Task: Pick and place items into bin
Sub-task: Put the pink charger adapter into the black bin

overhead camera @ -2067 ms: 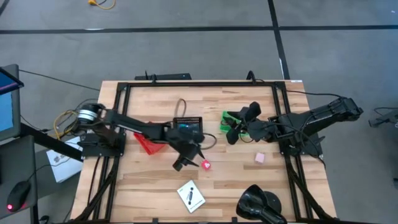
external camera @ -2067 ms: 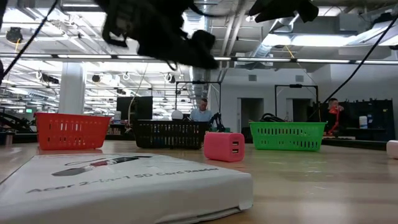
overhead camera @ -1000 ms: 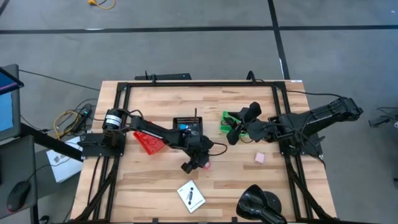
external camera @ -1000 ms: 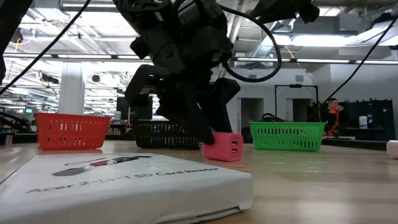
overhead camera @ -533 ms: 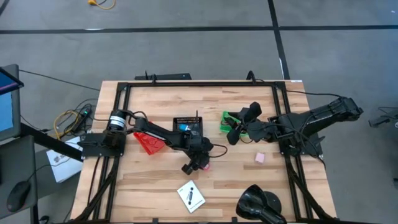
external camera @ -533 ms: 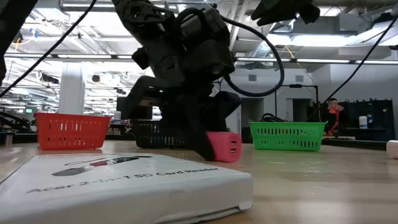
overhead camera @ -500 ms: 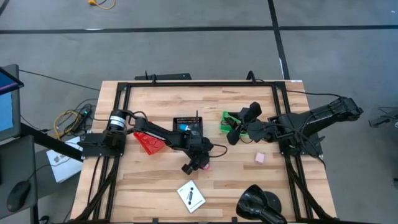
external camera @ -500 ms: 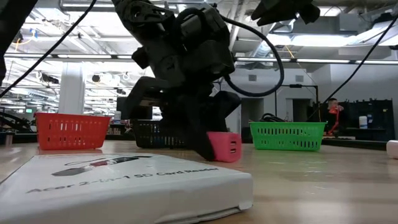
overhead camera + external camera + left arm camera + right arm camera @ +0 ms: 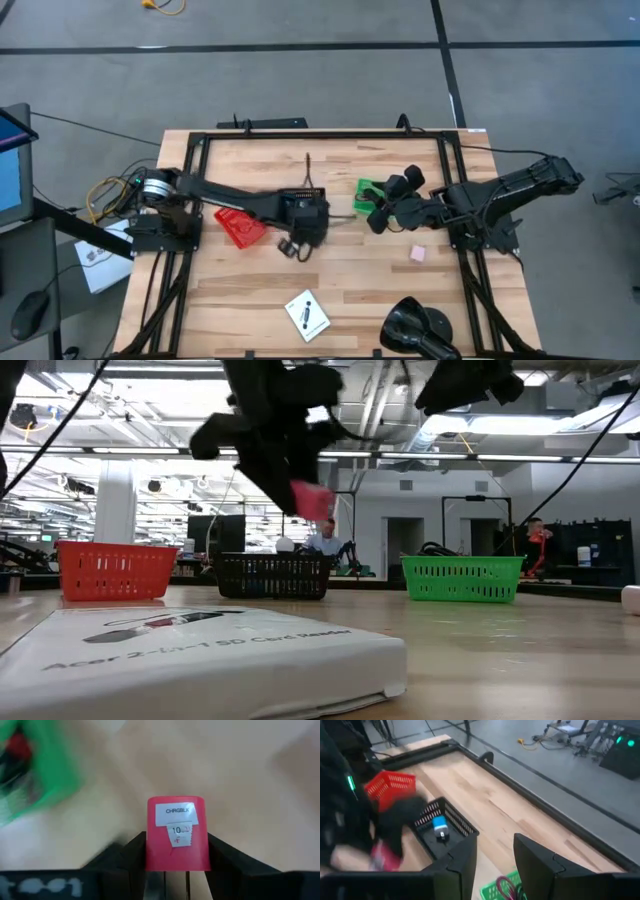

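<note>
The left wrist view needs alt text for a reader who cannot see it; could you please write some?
The left end effector is shut on a pink-red block with a white label reading CHRGBLK, held above the pale wooden table. A blurred green basket lies off to one side.

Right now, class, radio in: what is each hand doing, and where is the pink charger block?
Left hand shut on pink charger block, lifted off table. Right hand open, waiting over green basket. Black basket below, nothing blocking.

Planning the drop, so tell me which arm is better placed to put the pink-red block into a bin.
Left. The left gripper already holds the pink-red block, lifted beside the black bin. The right gripper is open and empty, near the green bin.
</note>
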`<state>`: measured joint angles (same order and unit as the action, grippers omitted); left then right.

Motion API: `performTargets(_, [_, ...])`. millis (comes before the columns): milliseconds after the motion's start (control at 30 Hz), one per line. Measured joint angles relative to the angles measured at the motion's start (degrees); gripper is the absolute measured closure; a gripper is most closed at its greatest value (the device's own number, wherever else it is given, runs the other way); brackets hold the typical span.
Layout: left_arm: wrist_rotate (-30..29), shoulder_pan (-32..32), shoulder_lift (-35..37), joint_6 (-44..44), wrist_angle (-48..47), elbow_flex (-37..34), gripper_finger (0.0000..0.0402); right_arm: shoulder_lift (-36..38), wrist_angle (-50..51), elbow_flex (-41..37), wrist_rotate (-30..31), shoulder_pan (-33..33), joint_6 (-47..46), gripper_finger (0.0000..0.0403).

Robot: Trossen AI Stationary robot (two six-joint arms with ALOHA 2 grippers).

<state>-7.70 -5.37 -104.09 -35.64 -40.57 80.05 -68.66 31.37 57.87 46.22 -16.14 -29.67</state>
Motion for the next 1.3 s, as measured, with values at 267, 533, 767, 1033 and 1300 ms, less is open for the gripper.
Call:
performTargets(267, [2.74,10.15,10.17,-2.46,-4.48,-2.11,0.0262,0.0,5.06,0.0,-1.29,0.15,-3.52,0.028])
performTargets(533, [22.18,22.37,7.05,-8.07,4.2,-6.2,0.0256,0.0,5.05,0.0,-1.31,0.09,-3.5,0.028])
performTargets(767, [26.5,25.18,-1.99,-7.0,5.79,-6.47,0.0253,-0.02,5.05,0.0,-1.31,0.09,-3.46,0.028])
performTargets(1033, [22.77,23.33,-7.3,-4.55,6.21,-5.56,0.025,-0.02,5.04,0.0,-1.32,0.09,-3.41,0.028])
performTargets(1300, [17.89,22.28,-7.35,-4.48,8.62,-5.53,0.0247,-0.02,6.2,0.02,-4.93,1.02,-1.61,0.0277])
